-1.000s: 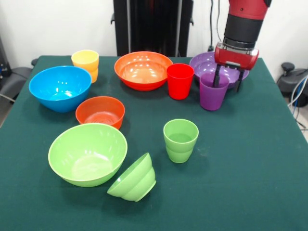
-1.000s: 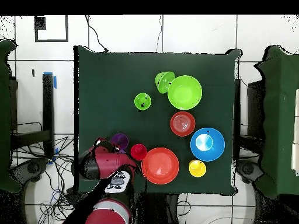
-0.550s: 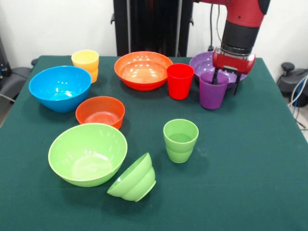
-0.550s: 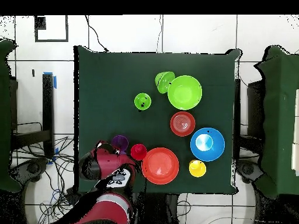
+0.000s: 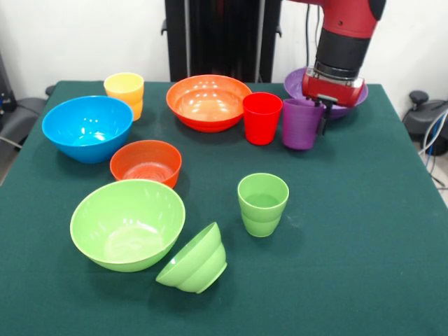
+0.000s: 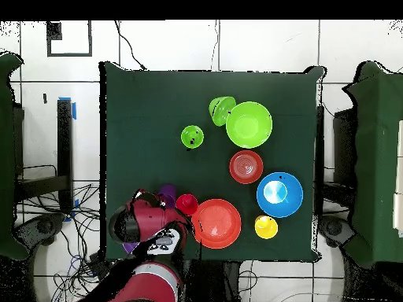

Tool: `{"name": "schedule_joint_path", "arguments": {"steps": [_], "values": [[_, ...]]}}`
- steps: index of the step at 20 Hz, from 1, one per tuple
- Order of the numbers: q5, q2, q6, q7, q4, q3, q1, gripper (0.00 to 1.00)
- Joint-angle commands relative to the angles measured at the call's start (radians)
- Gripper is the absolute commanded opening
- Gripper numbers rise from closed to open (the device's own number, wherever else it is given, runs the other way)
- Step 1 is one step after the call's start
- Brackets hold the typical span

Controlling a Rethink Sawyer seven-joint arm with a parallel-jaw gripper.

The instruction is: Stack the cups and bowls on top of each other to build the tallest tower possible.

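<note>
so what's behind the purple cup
The large purple bowl sits right behind the purple cup, mostly covered by the gripper and cup. Whether anything lies inside the bowl can't be seen.

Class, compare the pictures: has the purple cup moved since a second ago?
Yes. In the front view the purple cup has shifted left, closing most of the gap to the red cup, with the gripper at its rim.

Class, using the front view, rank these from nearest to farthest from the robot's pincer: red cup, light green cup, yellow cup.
Measured from the pincer:
1. Red cup, just beside the purple cup at the pincer.
2. Light green cup, alone nearer the table's middle.
3. Yellow cup, at the opposite far corner.
</note>
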Motion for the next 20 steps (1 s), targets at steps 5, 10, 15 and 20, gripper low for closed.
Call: {"name": "schedule_joint_path", "arguments": {"steps": [5, 10, 15, 20], "values": [[-0.07, -0.087, 0.152, 0.024, 0.016, 0.081, -0.038, 0.0], [-0.11, -0.21, 0.286, -0.034, 0.02, 0.093, -0.073, 0.0], [-0.127, -0.29, 0.456, -0.09, -0.055, 0.105, -0.109, 0.0], [-0.142, -0.304, 0.587, -0.131, -0.166, 0.136, -0.151, 0.0]]}}
